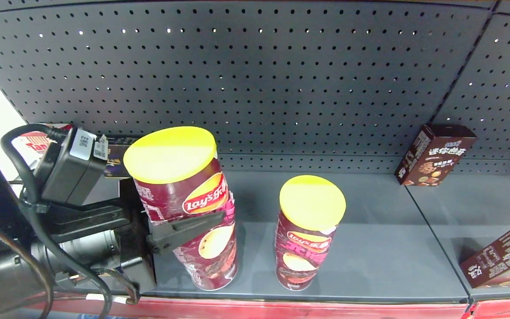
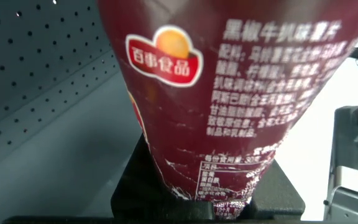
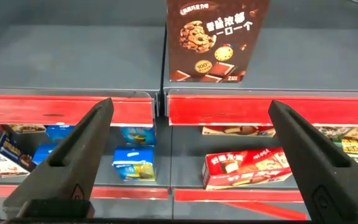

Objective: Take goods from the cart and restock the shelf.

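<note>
In left gripper (image 1: 208, 201), upright chip can (image 1: 177, 186).

Held can (image 1: 184, 208): dark red tube with a yellow lid, clamped at mid-height in my left gripper (image 1: 193, 223). It leans slightly, with its base at the shelf's front left. I cannot tell whether it touches.
Second can (image 1: 308, 235): same colours, upright on the shelf, near the held can's right but apart from it.
Shelf (image 1: 370, 248): grey board, pegboard back, red front strip.
Back box (image 1: 434, 155): brown, upright against the pegboard, far right.
Front box (image 1: 500, 257): brown, upright, next bay.
</note>
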You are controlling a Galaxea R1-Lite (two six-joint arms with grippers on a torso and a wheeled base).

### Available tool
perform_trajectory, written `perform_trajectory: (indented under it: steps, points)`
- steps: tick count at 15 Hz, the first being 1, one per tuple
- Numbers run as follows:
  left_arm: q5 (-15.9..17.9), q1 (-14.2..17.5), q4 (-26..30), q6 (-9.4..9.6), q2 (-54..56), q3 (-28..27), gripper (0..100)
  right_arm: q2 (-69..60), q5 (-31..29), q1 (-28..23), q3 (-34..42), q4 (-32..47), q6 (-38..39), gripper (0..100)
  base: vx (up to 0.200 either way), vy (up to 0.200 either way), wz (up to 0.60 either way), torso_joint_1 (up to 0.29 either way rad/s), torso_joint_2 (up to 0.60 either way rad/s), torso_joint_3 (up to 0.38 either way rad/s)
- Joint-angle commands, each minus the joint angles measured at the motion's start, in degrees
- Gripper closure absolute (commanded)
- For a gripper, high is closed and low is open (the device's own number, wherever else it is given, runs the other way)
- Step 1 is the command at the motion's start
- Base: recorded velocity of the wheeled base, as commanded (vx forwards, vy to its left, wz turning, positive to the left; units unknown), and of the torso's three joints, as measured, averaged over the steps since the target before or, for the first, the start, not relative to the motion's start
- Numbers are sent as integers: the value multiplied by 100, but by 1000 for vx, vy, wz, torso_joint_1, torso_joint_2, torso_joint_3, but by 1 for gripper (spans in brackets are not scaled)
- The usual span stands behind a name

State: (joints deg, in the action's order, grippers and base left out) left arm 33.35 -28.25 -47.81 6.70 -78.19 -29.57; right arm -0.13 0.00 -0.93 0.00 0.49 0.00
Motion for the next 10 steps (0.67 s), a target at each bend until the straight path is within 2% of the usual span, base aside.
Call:
perform_trajectory:
  steps: [1, 2, 4, 6, 9, 10]
  points:
    - [-22, -14, 9, -11, -214, -347, 100, 13, 0, 5, 0, 4, 0, 0, 0, 0, 0, 0, 0, 0]
    - [-13, -14, -35, 33, -390, -611, 100, 13, 0, 5, 0, 4, 0, 0, 0, 0, 0, 0, 0, 0]
    - [-31, 21, 79, 6, -469, -1086, 100, 13, 0, 5, 0, -5, 0, 0, 0, 0, 0, 0, 0, 0]
    - [-83, 21, 123, -11, -557, -1121, 100, 13, 0, -4, 0, 4, 9, 0, 0, 0, 0, 0, 0, 0]
    - [-66, 38, -193, 41, -1383, -1463, 100, 13, 0, 5, 0, 4, 0, 0, 0, 0, 0, 0, 0, 0]
    - [-75, 47, -290, 33, -1682, -1789, 100, 13, 0, 5, 0, -5, 0, 0, 0, 0, 0, 0, 0, 0]
